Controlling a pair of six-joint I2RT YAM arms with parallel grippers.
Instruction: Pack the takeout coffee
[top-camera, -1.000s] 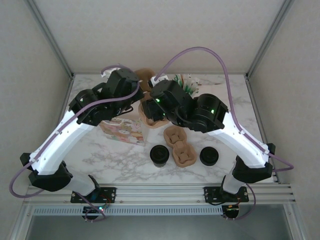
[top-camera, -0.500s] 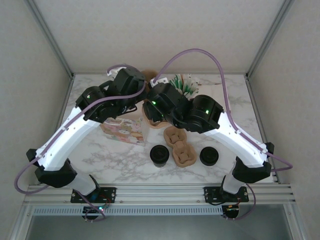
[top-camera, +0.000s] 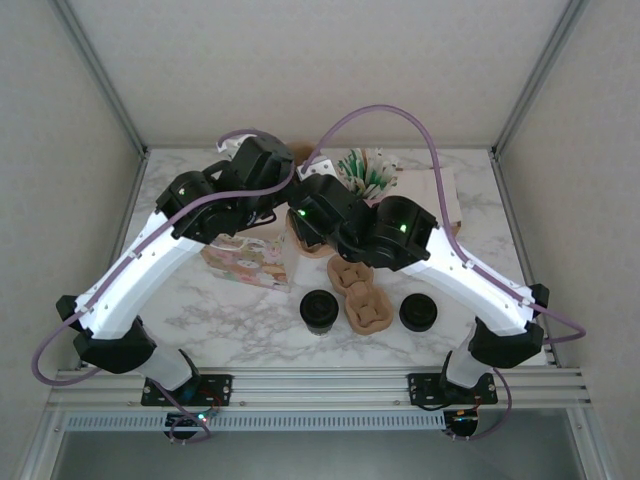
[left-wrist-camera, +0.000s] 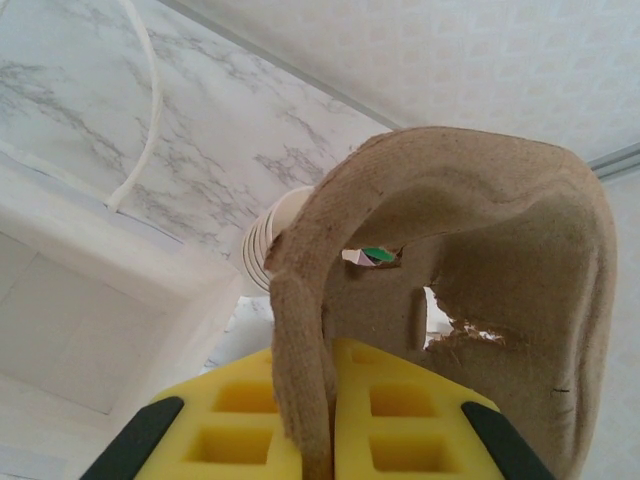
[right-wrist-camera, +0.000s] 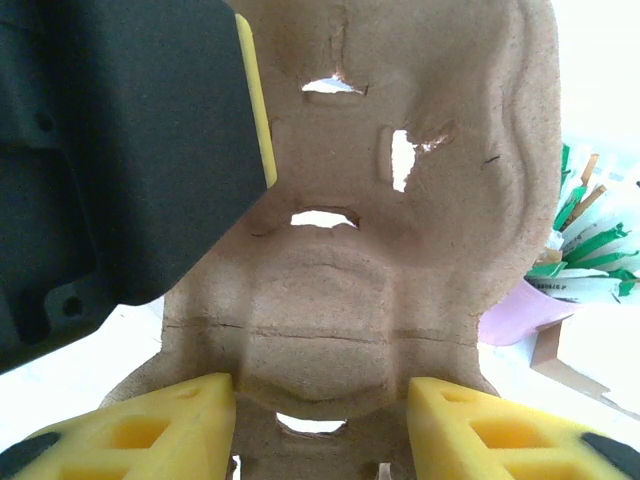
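Left end effector (left-wrist-camera: 318, 415): clamped on the edge of a pulp carrier (left-wrist-camera: 480, 260), held up off the tabletop (top-camera: 230, 315) at centre back.
Right end effector (right-wrist-camera: 322, 420): fingers apart, astride the same carrier's lower lobe. They do not grip it.
Coffee (top-camera: 320, 309): upright on the tabletop, black lid on, near the front edge and about midway between the two arm bases.
Neighbours: spare carrier (top-camera: 360, 298) just beside the coffee on the right; lid stack (top-camera: 418, 312) beyond that; patterned box (top-camera: 243, 262) near on the left.
Key relation: coffee lies below both end effectors and toward the bases, well apart from the held carrier.
Axis: coffee stands vertical and is round, so no side is favoured. Spare carrier runs roughly front to back.
Nearer arm: much the same reach for both. The right looks less committed, so likelier to go down for the coffee.
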